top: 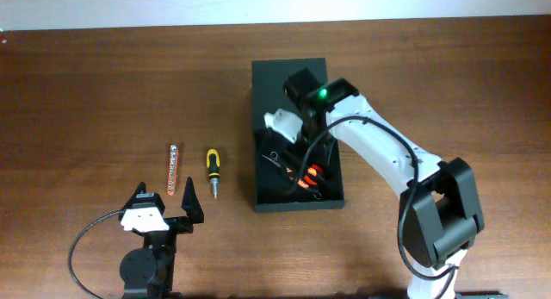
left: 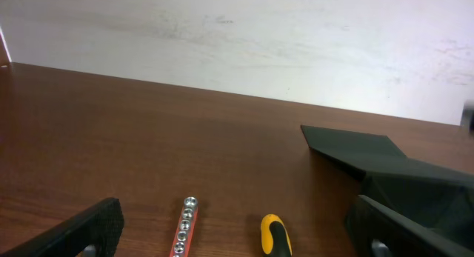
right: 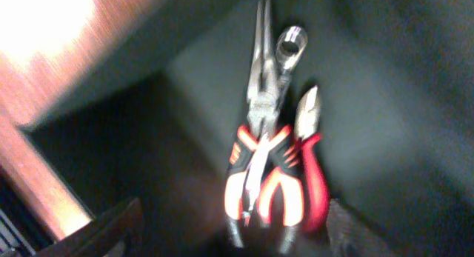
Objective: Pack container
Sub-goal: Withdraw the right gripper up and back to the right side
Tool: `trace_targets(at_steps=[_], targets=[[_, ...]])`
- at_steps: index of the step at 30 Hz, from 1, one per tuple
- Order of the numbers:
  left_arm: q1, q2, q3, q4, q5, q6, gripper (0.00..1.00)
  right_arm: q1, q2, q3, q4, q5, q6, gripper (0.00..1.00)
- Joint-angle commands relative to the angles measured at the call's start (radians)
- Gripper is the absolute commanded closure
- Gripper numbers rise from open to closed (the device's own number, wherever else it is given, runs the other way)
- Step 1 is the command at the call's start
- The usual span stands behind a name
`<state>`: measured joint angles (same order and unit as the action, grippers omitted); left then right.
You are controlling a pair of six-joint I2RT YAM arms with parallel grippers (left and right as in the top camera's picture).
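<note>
- The container [top: 297, 205] sits open in the middle of the table [top: 86, 92]. The flat black part at its far end looks to me like the lid laid back, so the box can be reached from above.
- The right arm leans over it, with the right gripper [right: 233, 227] above the box.
- Its fingers [right: 104, 231] stand apart and are clamped on nothing. The dark floor and walls of the container lie below them.
- The pliers [right: 259, 168] lie flat on the box floor, below those fingers. The wrist view is blurred.
- A red-handled cutter [right: 307, 153] and a shiny wrench [right: 290, 44] lie tight against the pliers. Bunched like that, they seem to leave floor free for more tools.
- The left gripper [top: 165, 200] waits raised at the near left of the table. Its fingers [left: 89, 227] are spread wide and hold nothing.
- The screwdriver [top: 212, 168] and the bit strip [top: 172, 170] lie side by side just beyond its tips, outside the box and not yet packed. I'd guess it is parked there to take them.
- From the left gripper, the container is well off to the right, beyond the screwdriver.
</note>
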<state>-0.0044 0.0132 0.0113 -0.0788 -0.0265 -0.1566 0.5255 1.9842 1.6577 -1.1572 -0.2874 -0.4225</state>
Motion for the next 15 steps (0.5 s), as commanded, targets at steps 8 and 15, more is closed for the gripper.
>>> trace_targets(at_steps=[8, 15], targets=[[-0.004, -0.002, -0.002, -0.005, 0.007, 0.016, 0.01, -0.011, -0.001, 0.385, -0.173, 0.36, 0.1, 0.01], [-0.004, -0.002, -0.002, -0.005, 0.007, 0.016, 0.01, -0.141, -0.003, 0.631, -0.354, 0.532, 0.241, 0.01]])
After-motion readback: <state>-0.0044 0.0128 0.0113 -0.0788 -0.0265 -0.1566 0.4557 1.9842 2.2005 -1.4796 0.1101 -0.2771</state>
